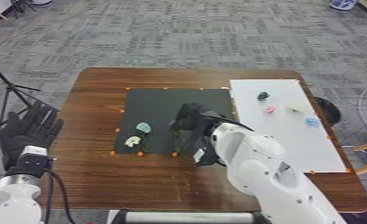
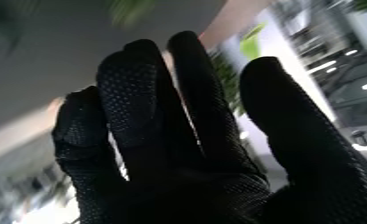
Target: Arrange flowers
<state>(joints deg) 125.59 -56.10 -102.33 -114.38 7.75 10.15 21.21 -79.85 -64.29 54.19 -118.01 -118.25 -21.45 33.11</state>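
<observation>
Pale-blue flower [image 1: 144, 127] and white flower [image 1: 132, 142] were laid on black mat [image 1: 158, 104], presumably arranged; four blooms [image 1: 270, 108] on white board [image 1: 290, 147] were judged outstanding. Right hand [image 1: 194, 118] was held over black mat, fingers extended, thumb apart.

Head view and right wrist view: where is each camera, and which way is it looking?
Head view: it sits on the robot's head, looking forward and down at the table. The white left arm, left hand, white right arm and right hand show.
Right wrist view: it sits on the right arm's wrist, looking along the hand's black glove past the fingers, with something green beyond.
Both views share the right hand.
</observation>
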